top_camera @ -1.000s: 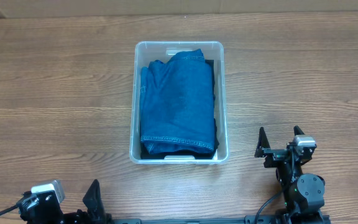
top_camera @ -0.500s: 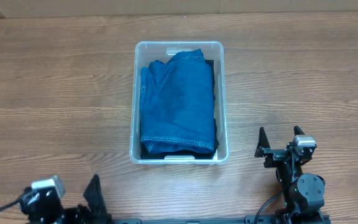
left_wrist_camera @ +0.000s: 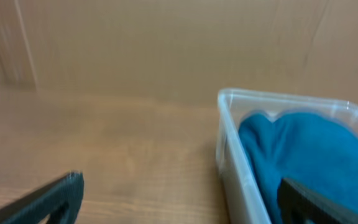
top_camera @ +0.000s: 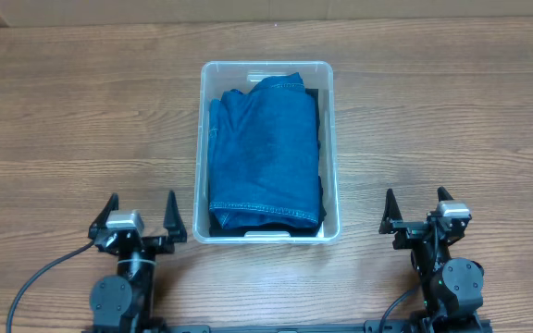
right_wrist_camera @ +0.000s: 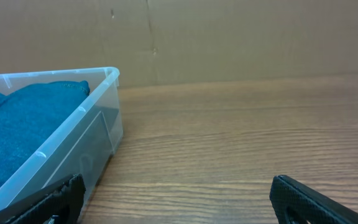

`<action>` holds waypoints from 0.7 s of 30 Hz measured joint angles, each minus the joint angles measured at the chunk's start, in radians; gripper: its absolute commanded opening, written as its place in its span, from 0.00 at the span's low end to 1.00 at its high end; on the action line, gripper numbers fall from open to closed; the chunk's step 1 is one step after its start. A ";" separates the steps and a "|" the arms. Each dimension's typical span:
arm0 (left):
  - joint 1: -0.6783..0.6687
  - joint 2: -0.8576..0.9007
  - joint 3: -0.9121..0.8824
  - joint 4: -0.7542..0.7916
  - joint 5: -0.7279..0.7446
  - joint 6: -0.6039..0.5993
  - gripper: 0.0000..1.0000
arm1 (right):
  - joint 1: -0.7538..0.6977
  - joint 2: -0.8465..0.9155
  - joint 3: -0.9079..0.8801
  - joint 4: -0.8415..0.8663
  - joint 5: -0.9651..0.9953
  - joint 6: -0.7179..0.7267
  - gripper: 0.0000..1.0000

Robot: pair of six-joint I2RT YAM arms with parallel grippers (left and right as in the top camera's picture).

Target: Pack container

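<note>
Container: the container (top_camera: pixel 198 157) stands mid-worktop on the table (top_camera: pixel 81 120).
Contents: folded denim (top_camera: pixel 265 153) fills it, lying inside the rim.
Left gripper (top_camera: pixel 140 202): near edge, jaws spread wide, empty.
Right gripper (top_camera: pixel 415 199): near edge, jaws spread wide, empty.
Progress: packing looks finished, and nothing further to load shows.

The table (top_camera: pixel 81 120) was mid-brown wood with a streaky grain running side to side. The container (top_camera: pixel 266 67) was clear, faintly whitish at its rim. The denim (top_camera: pixel 265 153) was deep blue, with pale stitching along its hem, and a black cloth (top_camera: pixel 321 139) edged it on the right. The left gripper (top_camera: pixel 142 198) and right gripper (top_camera: pixel 415 195) were black with silver-white caps. The wall (right_wrist_camera: pixel 229 37) was tan cardboard.
</note>
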 measured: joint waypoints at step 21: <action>0.000 0.000 -0.080 0.021 0.016 0.019 1.00 | 0.000 0.000 0.000 -0.001 -0.001 -0.003 1.00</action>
